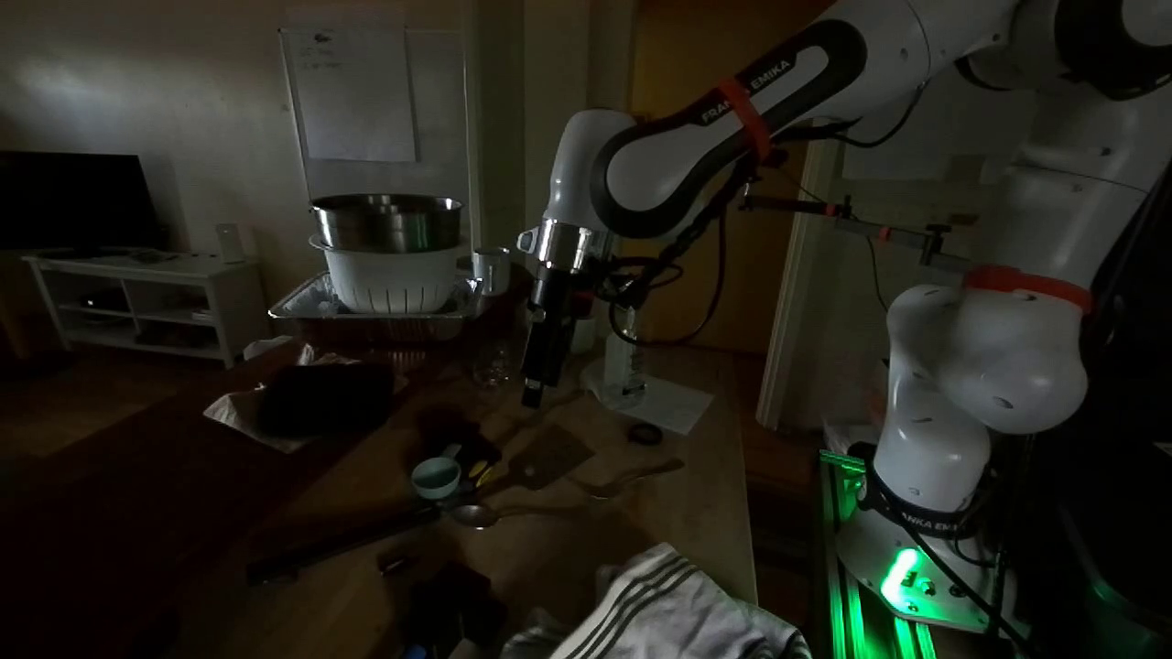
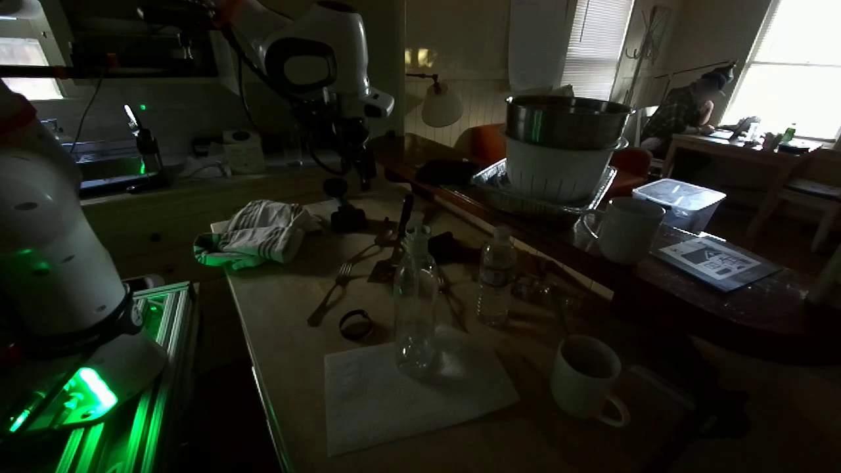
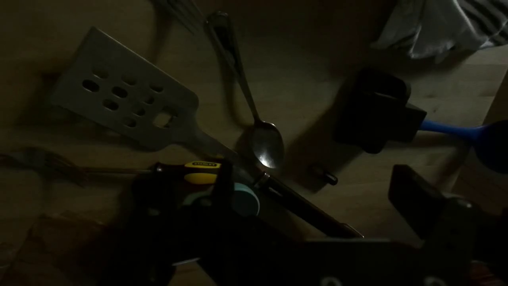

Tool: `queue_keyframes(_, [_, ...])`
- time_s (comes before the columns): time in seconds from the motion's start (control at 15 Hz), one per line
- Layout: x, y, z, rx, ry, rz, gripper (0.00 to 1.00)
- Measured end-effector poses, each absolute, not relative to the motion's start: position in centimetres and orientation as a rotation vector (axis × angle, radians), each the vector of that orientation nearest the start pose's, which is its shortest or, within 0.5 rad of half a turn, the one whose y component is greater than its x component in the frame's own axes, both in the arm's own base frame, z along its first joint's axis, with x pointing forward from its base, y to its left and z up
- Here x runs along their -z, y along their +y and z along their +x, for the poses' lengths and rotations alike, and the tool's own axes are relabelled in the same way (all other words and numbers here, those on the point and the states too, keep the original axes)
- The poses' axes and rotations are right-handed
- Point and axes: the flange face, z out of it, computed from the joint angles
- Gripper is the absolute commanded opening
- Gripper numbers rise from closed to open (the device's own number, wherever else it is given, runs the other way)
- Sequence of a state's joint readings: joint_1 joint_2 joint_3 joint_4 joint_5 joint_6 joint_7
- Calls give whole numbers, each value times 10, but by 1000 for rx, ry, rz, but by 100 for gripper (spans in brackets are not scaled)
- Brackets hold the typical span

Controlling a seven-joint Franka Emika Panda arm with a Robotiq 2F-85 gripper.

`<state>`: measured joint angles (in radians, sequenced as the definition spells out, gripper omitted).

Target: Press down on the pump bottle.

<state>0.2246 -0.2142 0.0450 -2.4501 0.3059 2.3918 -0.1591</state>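
The pump bottle (image 2: 415,315) is a slim, pale, see-through bottle with a narrow head on top. It stands upright on a white paper sheet in an exterior view, and also shows in an exterior view (image 1: 625,366), where the arm's cables partly cover its top. It is out of the wrist view. My gripper (image 3: 311,174) is open and empty, its fingers wide apart. It points down above the utensils, well apart from the bottle, as both exterior views show (image 1: 533,394) (image 2: 366,179).
Below the gripper lie a slotted spatula (image 3: 131,91), a spoon (image 3: 268,143), a yellow-black screwdriver (image 3: 202,171) and a teal cup (image 3: 246,200). A ribbed clear bottle (image 2: 496,282) and a mug (image 2: 585,381) stand near the pump bottle. A metal pot (image 1: 389,220) and striped towel (image 1: 668,604) sit farther off.
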Motion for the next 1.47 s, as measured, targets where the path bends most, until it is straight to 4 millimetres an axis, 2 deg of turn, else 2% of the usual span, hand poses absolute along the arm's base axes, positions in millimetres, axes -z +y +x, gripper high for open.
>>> queue_keyframes(0.47, [-395,125,453,207,-338,-2907,100])
queue_keyframes(0.73, [-397,109,444,208,-453,-2921,100])
queue_keyframes(1.07, [-425,78,414,348,-665,-2853,100])
queue_keyframes(1.2, [-440,60,397,434,-661,-2774,100])
queue_keyframes(1.33, [-452,38,381,500,-585,-2710,100])
queue_keyframes(1.47, [-458,29,370,534,-557,-2684,100])
